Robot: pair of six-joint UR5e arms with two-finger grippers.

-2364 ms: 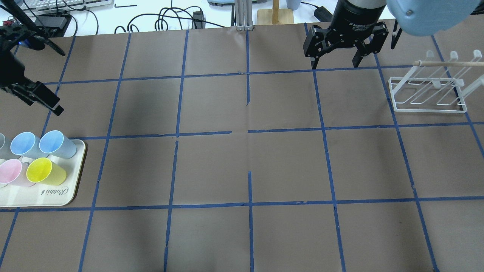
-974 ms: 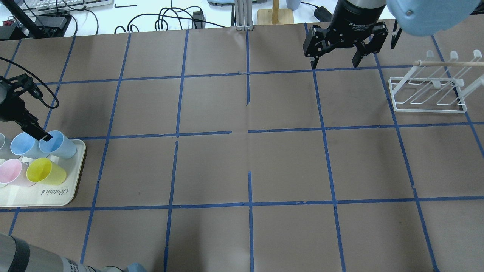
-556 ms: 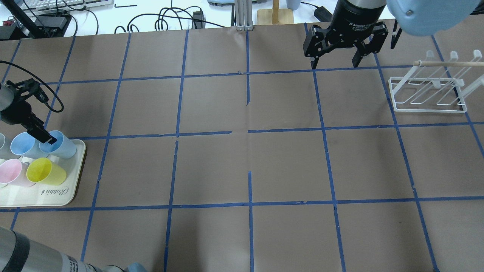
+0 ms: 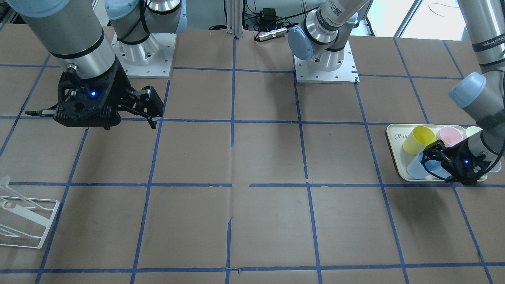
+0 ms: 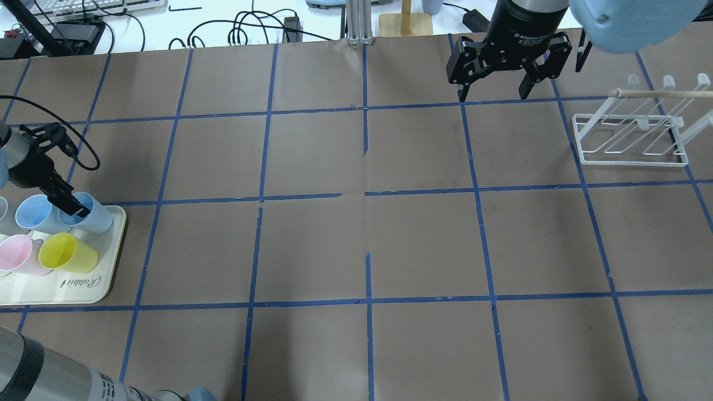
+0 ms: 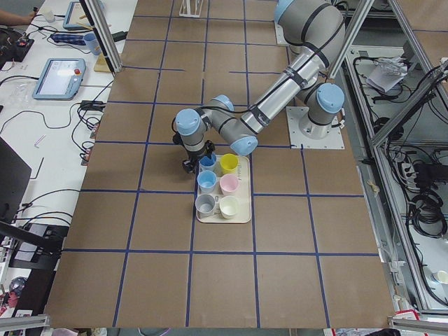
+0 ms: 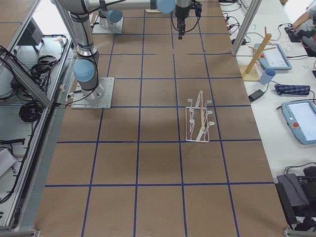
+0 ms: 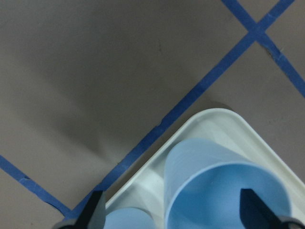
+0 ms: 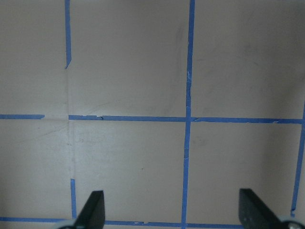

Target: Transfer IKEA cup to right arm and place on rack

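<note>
Left wrist-mounted view: the left gripper (image 8: 174, 214), fingers spread apart, hangs just over the light blue IKEA cup (image 8: 200, 162), which stands upright in the cream tray's (image 8: 228, 123) corner. The cup is probably light, smooth, thin tapered plastic that flexes, so pinch its wall near the rim, gently. Its twin (image 8: 126, 220) crowds one finger. The brown taped table (image 5: 367, 245) is flat. The right gripper (image 5: 493, 97), also spread, hangs far off near the white wire rack (image 5: 632, 163).

A brown paper-covered desk (image 5: 423, 245) carries a grid of blue tape lines (image 5: 367, 301) under bright, even light. At its far edge stands a silver aluminium post (image 5: 359, 22). A white side bench (image 7: 284, 153) holds looped black cables (image 5: 245, 28), a wooden peg stand (image 7: 257, 55) and a blue-rimmed tablet (image 7: 302, 121).
</note>
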